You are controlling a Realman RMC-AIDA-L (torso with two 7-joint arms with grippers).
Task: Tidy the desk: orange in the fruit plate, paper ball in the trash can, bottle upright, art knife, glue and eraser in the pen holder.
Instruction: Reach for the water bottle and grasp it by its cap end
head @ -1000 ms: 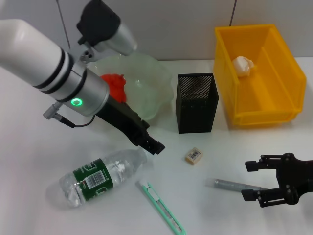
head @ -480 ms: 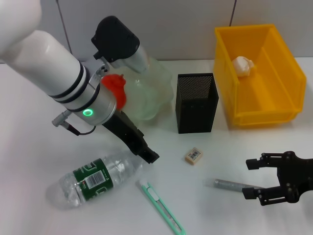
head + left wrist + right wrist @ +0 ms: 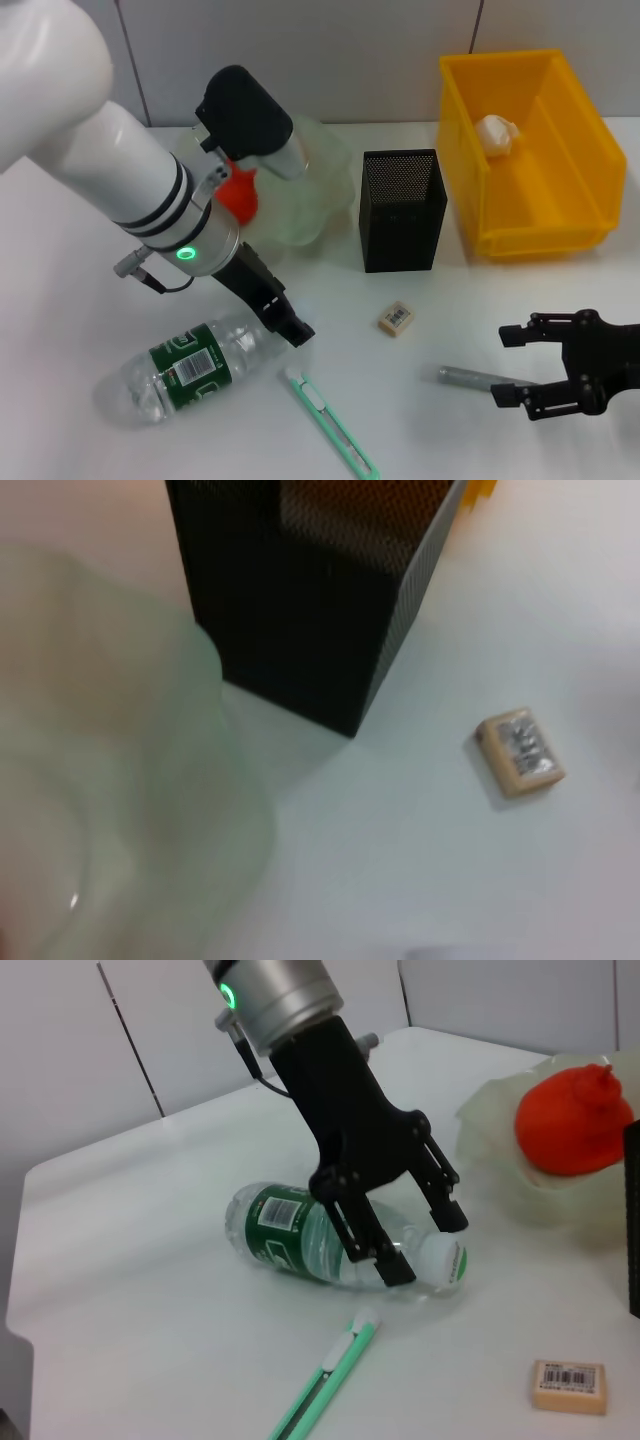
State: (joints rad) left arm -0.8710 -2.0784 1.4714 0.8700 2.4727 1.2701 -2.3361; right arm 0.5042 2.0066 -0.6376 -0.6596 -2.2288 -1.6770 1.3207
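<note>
The left gripper (image 3: 420, 1245) hangs with its fingers (image 3: 372, 1245) spread wide on either side of the neck end of the bottle (image 3: 195, 365), gripping nothing. The bottle lies on its side on the desk (image 3: 60, 300), cap (image 3: 447, 1260) toward the pen holder (image 3: 402, 210), label facing up.

To stand it well, I would judge the fingers should close just behind the cap, on the stiffer neck rather than the thin body, which looks likely to dent and slip. The lift should then pivot the base down onto bare desk, keeping clear of the knife (image 3: 330, 425) lying just beside the cap.

Beyond, the orange (image 3: 238, 192) already sits in the fruit plate (image 3: 320, 170), and the paper ball (image 3: 498, 133) in the yellow bin (image 3: 560, 200). The eraser (image 3: 397, 318) lies near the pen holder.

The right gripper (image 3: 520, 365) rests open at the desk's right side, with the glue stick (image 3: 470, 377) lying below its fingers, not gripped.
</note>
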